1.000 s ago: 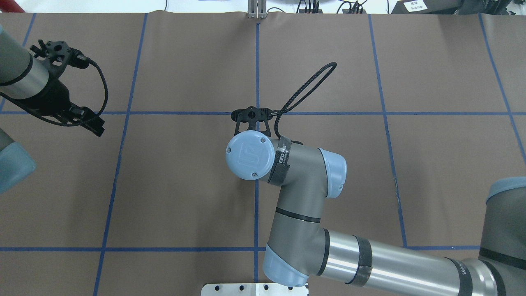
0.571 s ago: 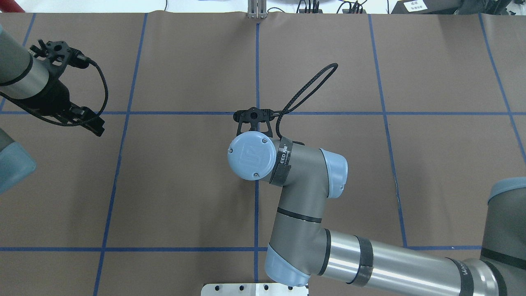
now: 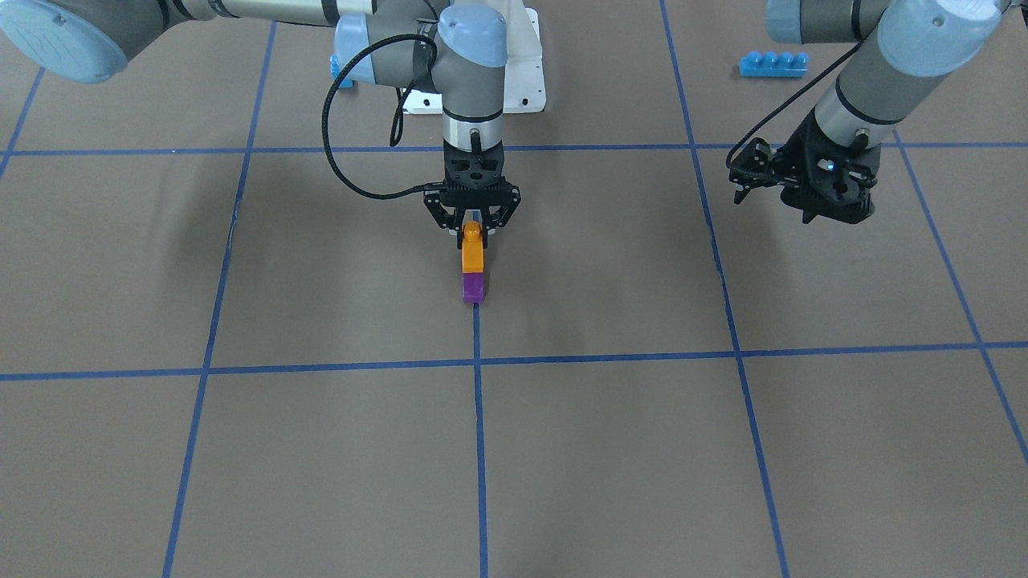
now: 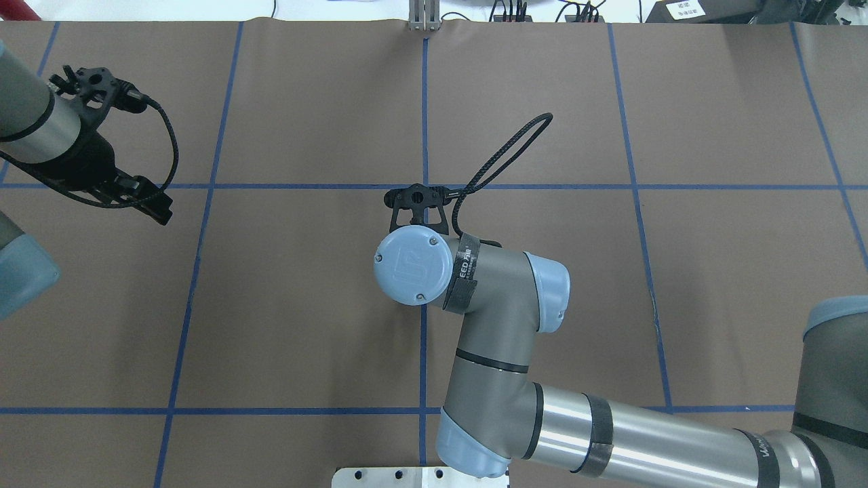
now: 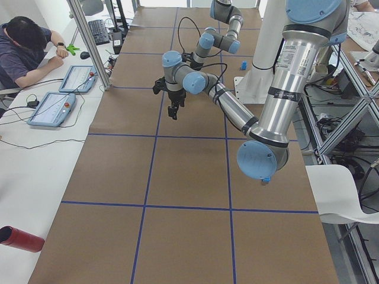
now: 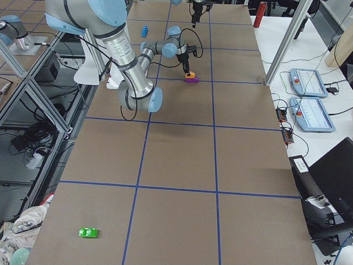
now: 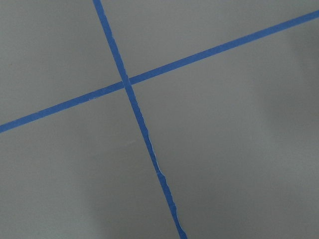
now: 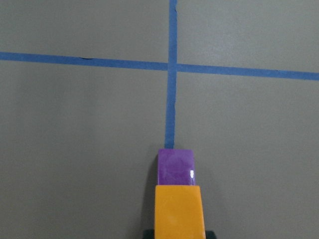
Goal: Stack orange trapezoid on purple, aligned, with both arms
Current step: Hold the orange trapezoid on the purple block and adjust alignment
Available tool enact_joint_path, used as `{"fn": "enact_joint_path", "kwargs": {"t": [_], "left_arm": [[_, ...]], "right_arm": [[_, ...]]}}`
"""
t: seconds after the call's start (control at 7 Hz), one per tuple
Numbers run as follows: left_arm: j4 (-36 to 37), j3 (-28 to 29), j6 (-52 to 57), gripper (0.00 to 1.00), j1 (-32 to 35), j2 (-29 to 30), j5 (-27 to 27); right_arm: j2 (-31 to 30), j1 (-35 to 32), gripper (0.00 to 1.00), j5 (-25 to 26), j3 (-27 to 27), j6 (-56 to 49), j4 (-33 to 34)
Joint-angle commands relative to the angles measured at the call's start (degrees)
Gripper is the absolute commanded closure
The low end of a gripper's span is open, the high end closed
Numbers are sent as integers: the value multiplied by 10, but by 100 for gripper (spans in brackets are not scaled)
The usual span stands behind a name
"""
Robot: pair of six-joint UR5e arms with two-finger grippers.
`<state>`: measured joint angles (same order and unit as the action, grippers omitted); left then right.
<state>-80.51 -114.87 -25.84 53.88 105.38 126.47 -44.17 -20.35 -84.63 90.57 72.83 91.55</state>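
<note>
So, the right arm's black two-finger tool (image 3: 472,227) is down at the middle of the brown paper-covered worktop (image 3: 602,449), pointing down at a slant over the two bricks. Its fingertips (image 8: 148,233) sit against both sides of the small glossy orange trapezoid brick (image 3: 473,255), so it looks clamped on it, though the wrist view only catches the very tips at the bottom edge.

The orange one is sitting on top of the small glossy purple sloped brick (image 3: 473,289), stud facing up between the fingers. From the right wrist camera the purple pokes out past the orange on the far side. The side edges line up pretty closely. The pair sits right on a strip of blue tape (image 3: 479,417), near where two strips cross.

The left arm's black tool (image 4: 163,213) hangs above bare worktop, well apart from the stack. Its fingers are wide apart, and its own camera only shows a tape crossing.

Other bits: a long blue four-stud brick (image 3: 773,64) on the robot's side of the worktop, and a small green brick (image 6: 88,232) way off at the near end in the right-side view.
</note>
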Motion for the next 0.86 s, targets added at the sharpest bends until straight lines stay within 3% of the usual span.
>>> {"fn": "enact_joint_path", "kwargs": {"t": [0.0,0.14,0.71], "left_arm": [[0,0,0,0,0,0,0],[0,0,0,0,0,0,0],[-1,-2,0,0,0,0,0]], "right_arm": [[0,0,69,-1,-3,-11,-2],[0,0,2,0,-2,-5,-2],[4,-21,1,-16,6,-8,1]]}}
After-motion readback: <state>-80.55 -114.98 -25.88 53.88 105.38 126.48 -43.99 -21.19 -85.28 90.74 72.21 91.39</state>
